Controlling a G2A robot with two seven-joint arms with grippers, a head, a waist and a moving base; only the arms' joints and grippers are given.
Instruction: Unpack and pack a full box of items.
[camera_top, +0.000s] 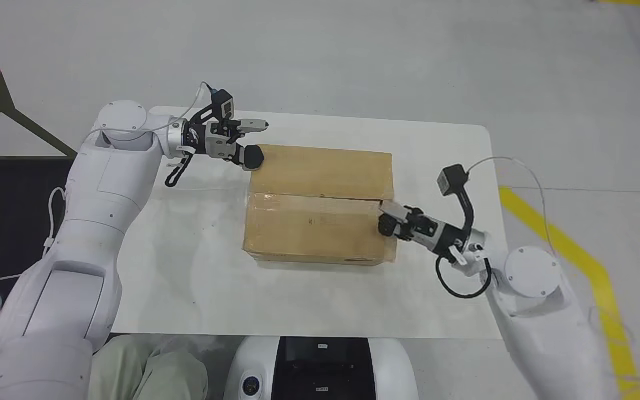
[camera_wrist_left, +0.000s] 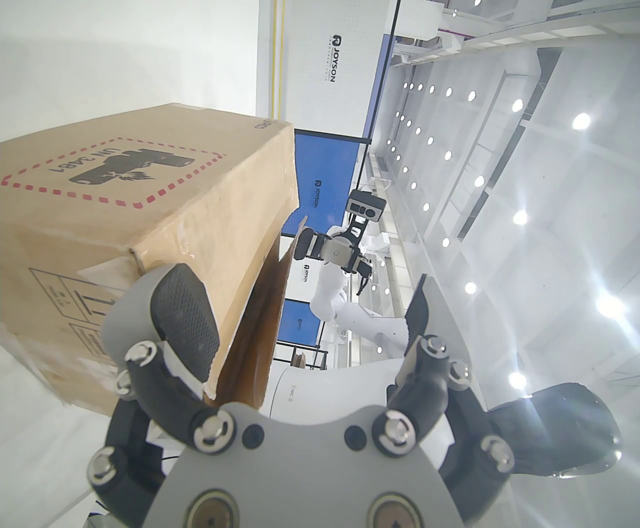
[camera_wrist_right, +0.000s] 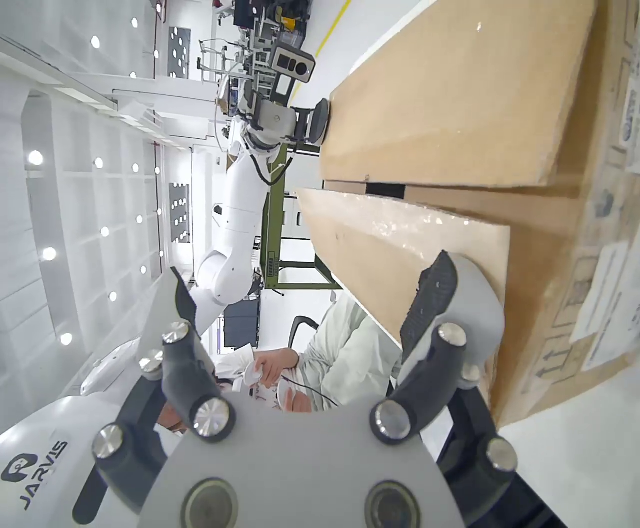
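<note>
an industrial lab hall: ceiling lights (camera_wrist_left: 520, 217), equipment benches (camera_wrist_right: 252, 22), yellow floor line (camera_top: 548, 235).

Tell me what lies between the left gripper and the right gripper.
The cardboard box fills the stretch between the left gripper and the right gripper, which sit at its opposite ends. The top view shows it.

The left gripper (camera_wrist_left: 300, 305) is spread wide, with one pad (camera_wrist_left: 185, 320) at the box (camera_wrist_left: 150, 210) corner beside a flap (camera_wrist_left: 257, 345). Farther off, the right gripper (camera_wrist_left: 306, 243) is at the flap's far end.
</note>
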